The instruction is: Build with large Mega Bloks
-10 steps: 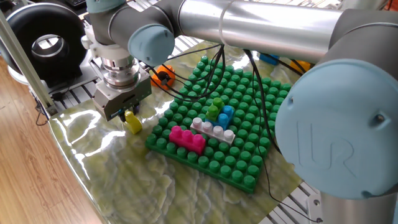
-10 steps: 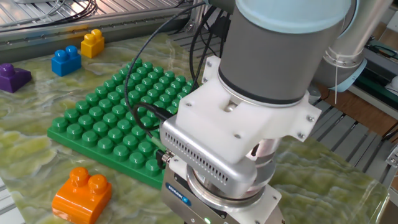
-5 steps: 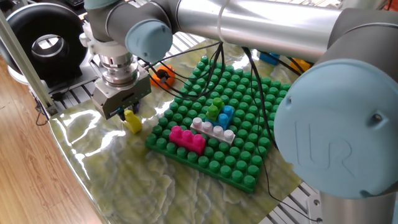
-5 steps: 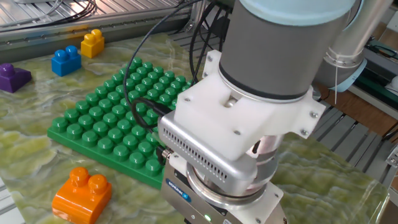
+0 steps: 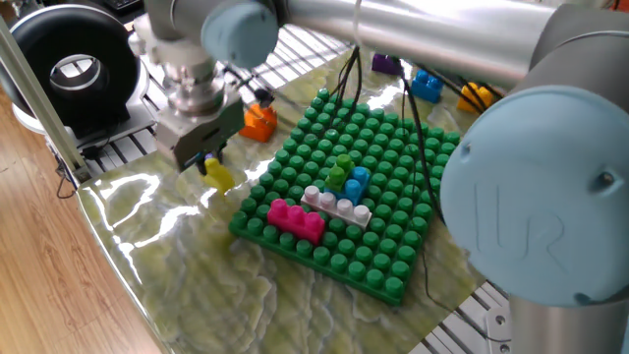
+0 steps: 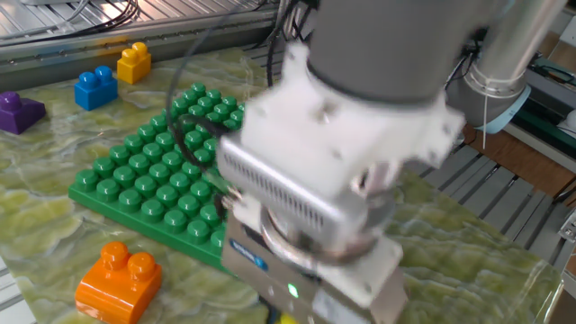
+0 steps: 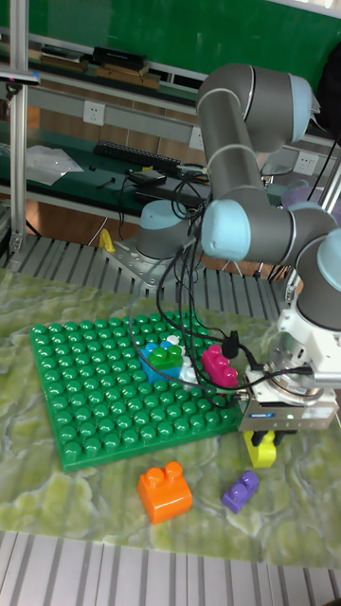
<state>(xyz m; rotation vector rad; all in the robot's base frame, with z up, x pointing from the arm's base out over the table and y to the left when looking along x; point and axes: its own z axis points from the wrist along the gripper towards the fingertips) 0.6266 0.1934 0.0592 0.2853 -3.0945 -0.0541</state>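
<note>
My gripper [image 5: 209, 160] is shut on a yellow Mega Blok [image 5: 218, 175], which hangs just above the table mat left of the green baseplate [image 5: 393, 236]. The tall fixed view shows the same gripper [image 7: 268, 436] with the yellow brick [image 7: 262, 448] between its fingers, off the plate's corner. A magenta brick [image 5: 295, 218], a white-grey brick [image 5: 337, 205], a light blue brick [image 5: 358, 182] and a small green one [image 5: 339, 169] sit on the plate. An orange brick [image 5: 259, 120] lies loose just behind the gripper.
Loose purple [image 6: 18, 111], blue [image 6: 95, 87] and yellow [image 6: 134, 61] bricks lie beyond the plate's far side. An orange brick [image 7: 164, 490] and a purple brick [image 7: 241, 490] lie near the mat's edge. Black cables hang over the plate. A black round unit [image 5: 69, 69] stands beside the table.
The gripper has risen, carrying the yellow brick up off the mat. The bricks on the plate have not moved.
</note>
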